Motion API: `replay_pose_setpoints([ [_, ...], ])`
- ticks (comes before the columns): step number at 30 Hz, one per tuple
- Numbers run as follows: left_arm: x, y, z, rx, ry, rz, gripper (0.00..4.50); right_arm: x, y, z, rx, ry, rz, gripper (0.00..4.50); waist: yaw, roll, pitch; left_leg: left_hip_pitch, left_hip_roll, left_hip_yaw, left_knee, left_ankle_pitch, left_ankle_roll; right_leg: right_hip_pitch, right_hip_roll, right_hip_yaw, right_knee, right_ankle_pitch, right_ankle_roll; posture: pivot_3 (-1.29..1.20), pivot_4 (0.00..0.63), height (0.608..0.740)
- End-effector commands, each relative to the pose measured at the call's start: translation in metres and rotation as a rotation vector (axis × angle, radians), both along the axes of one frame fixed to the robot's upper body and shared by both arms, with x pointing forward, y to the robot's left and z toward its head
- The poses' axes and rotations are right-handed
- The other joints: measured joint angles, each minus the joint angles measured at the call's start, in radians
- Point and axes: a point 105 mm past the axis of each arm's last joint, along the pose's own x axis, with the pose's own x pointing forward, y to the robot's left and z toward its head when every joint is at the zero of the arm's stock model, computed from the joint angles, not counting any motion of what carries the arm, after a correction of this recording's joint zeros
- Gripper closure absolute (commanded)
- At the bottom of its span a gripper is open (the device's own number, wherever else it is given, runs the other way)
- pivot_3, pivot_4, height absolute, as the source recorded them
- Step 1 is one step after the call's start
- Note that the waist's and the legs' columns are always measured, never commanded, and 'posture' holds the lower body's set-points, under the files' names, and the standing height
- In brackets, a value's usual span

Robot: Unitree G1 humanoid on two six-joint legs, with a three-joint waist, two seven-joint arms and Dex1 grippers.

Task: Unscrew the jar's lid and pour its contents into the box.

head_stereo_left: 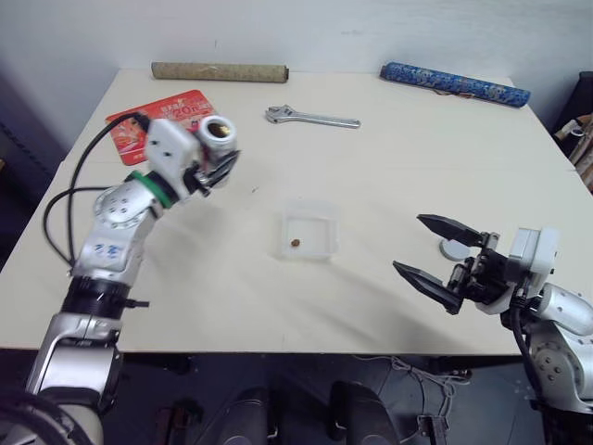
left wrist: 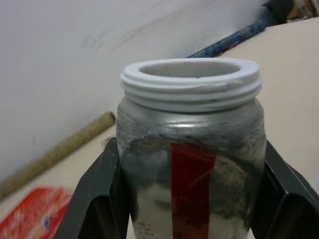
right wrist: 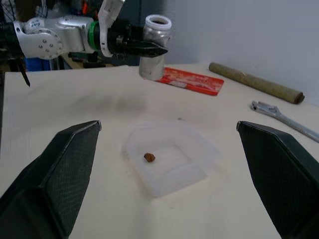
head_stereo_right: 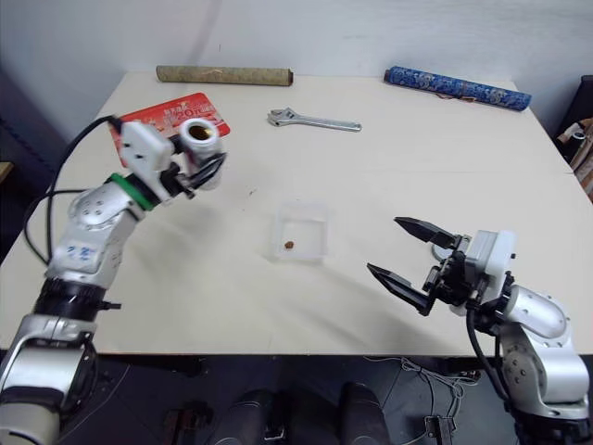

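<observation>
The silvery-grey jar (head_stereo_left: pixel 219 133) with its red stripe is held upright above the table's left side, with my left gripper (head_stereo_left: pixel 225 167) shut on its body. Its white threaded mouth (left wrist: pixel 192 82) is uncovered. The clear plastic box (head_stereo_left: pixel 282 232) sits at the table's centre with a tiny brown pellet (head_stereo_left: pixel 296 243) lying inside it. My right gripper (head_stereo_left: pixel 408 242) hovers open and empty to the right of the box, pointing toward it. The round grey lid (head_stereo_left: pixel 454 249) lies flat on the table just behind the right gripper's fingers.
A wrench (head_stereo_left: pixel 312 117) lies beyond the box. A long cardboard tube (head_stereo_left: pixel 220 71) and a blue patterned roll (head_stereo_left: pixel 454 84) rest along the far edge. A red printed card (head_stereo_left: pixel 153 125) lies under the left arm. A black cable loops off the left wrist.
</observation>
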Motion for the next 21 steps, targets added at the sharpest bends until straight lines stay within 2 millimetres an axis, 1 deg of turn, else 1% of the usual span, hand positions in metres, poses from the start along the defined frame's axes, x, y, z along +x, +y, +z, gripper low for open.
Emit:
replay_pose_setpoints([
  [1, -0.016, 0.046, 0.0, -0.198, 0.027, 0.119, 2.08, -0.003, 0.007, 0.011, 0.035, -0.103, 0.037, 0.02, -0.003, 0.0, 0.0, 0.0, 0.0, 0.0, 0.0, 0.0, 0.0, 0.0, 0.0, 0.0, 0.0, 0.0, 0.0, 0.0, 0.15, 0.74],
  [4, -0.033, 0.08, -0.017, -0.279, 0.042, 0.225, 2.08, -0.002, 0.013, 0.012, 0.051, -0.137, 0.065, 0.02, -0.002, 0.0, 0.0, 0.003, 0.0, 0.001, -0.002, -0.001, -0.002, 0.0, 0.0, 0.002, 0.001, 0.0, -0.001, 0.0, 0.15, 0.74],
  [6, -0.042, 0.098, -0.03, -0.3, 0.054, 0.299, 2.08, -0.003, 0.017, 0.011, 0.053, -0.15, 0.088, 0.02, 0.002, -0.001, 0.0, 0.004, 0.0, 0.001, -0.002, -0.001, -0.002, 0.0, 0.0, 0.003, 0.002, -0.001, -0.001, 0.0, 0.15, 0.74],
  [9, -0.053, 0.119, -0.053, -0.315, 0.082, 0.391, 2.08, -0.002, 0.021, 0.007, 0.047, -0.156, 0.124, 0.02, 0.004, -0.001, 0.0, 0.004, 0.0, 0.001, -0.003, -0.002, -0.003, 0.0, -0.001, 0.002, 0.002, -0.001, -0.001, 0.0, 0.15, 0.74],
  [12, -0.06, 0.129, -0.07, -0.335, 0.101, 0.44, 2.08, -0.001, 0.022, -0.004, 0.009, -0.14, 0.154, 0.02, 0.007, -0.001, -0.001, 0.004, 0.0, 0.001, -0.003, -0.004, -0.005, 0.0, -0.001, 0.002, 0.001, -0.001, -0.001, 0.0, 0.15, 0.74],
  [18, -0.065, 0.132, -0.085, -0.31, 0.092, 0.464, 2.08, 0.002, 0.018, -0.016, -0.004, -0.11, 0.154, 0.02, 0.001, -0.001, -0.001, 0.005, 0.0, 0.003, -0.005, -0.005, -0.006, -0.001, -0.002, 0.003, 0.001, -0.001, -0.002, 0.0, 0.15, 0.74],
  [20, -0.066, 0.133, -0.089, -0.316, 0.088, 0.467, 1.37, 0.004, 0.016, -0.022, -0.008, -0.1, 0.147, 0.0, 0.0, -0.002, -0.001, 0.006, 0.0, 0.004, -0.006, -0.005, -0.007, -0.001, -0.002, 0.004, 0.001, -0.001, -0.002, 0.0, 0.15, 0.74],
  [21, -0.068, 0.133, -0.089, -0.317, 0.086, 0.465, 1.23, 0.005, 0.013, -0.025, -0.012, -0.094, 0.14, 0.0, 0.0, -0.002, -0.001, 0.007, 0.0, 0.004, -0.006, -0.005, -0.007, -0.001, -0.002, 0.004, 0.001, -0.001, -0.002, 0.0, 0.15, 0.74],
])
